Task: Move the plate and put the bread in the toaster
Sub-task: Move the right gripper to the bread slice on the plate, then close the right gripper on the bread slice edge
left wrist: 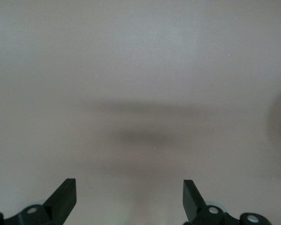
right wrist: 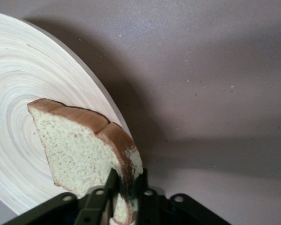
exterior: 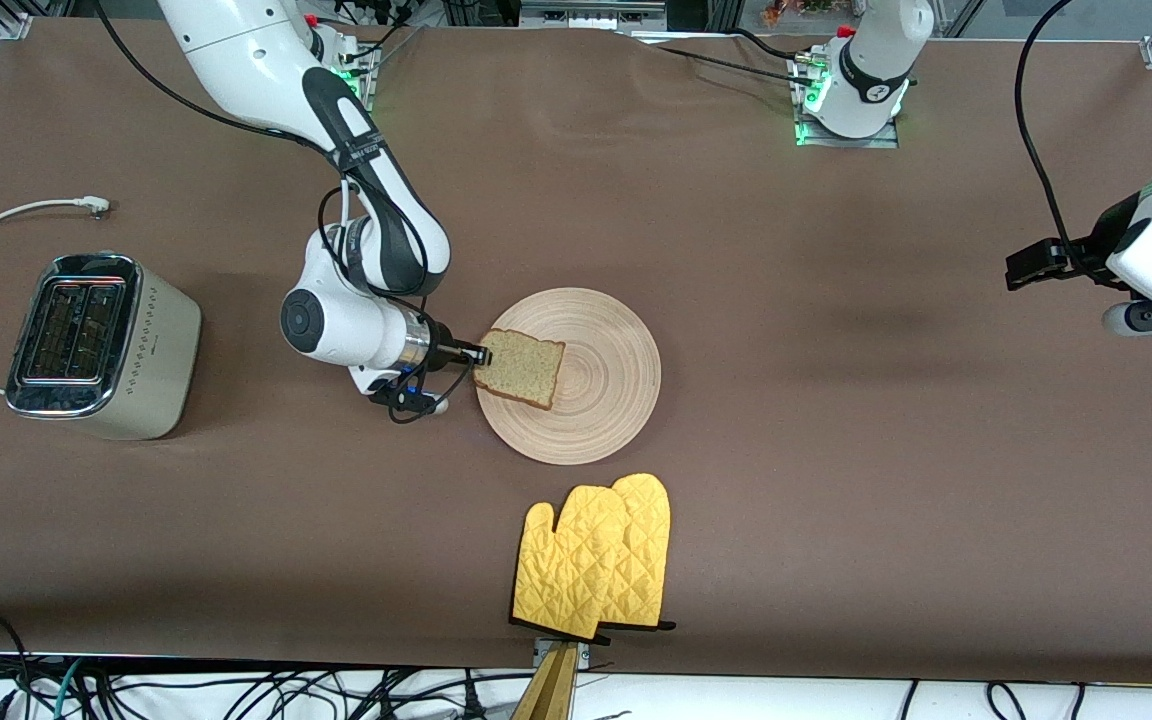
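Now right end effector [right wrist: 126, 190] pinches bread [exterior: 521, 367] over plate [exterior: 606, 400]; left end effector [left wrist: 129, 199] open.

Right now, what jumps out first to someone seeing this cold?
The right gripper pinching the bread by its edge over the plate at mid-table; the right wrist view shows the fingers shut on the crust. Next, the bright yellow oven mitts, nearer the front camera than the plate. The toaster sits at the right arm's end of the table, while the left gripper waits open over bare table.
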